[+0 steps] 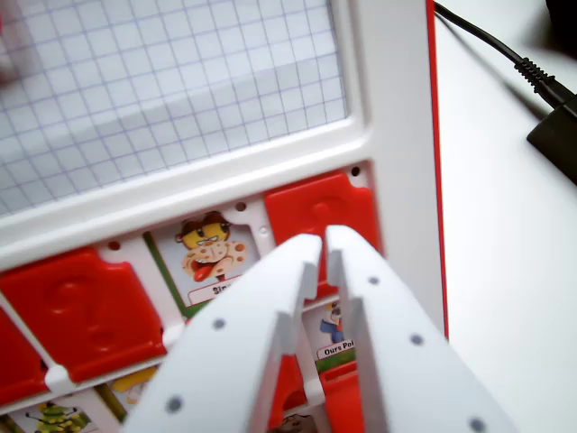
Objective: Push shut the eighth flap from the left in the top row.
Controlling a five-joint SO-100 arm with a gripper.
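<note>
The white game board (397, 108) fills the wrist view, with a row of flap slots below a gridded panel (171, 81). At the row's right end a red flap (320, 207) with a question mark lies flat, under my fingertips. To its left a slot shows a cartoon face card (209, 257), then another flat red flap (77, 311). My gripper (323, 248), with two white fingers, is shut with only a thin slit and nothing between them. It hovers over the right red flap. A lower card (335, 341) peeks between the fingers.
The board's red edge (438, 180) runs down the right side, with white table (505, 271) beyond it. A black cable (487, 41) and a black plug block (554, 135) lie at the top right. More cards of a lower row (54, 417) show at the bottom left.
</note>
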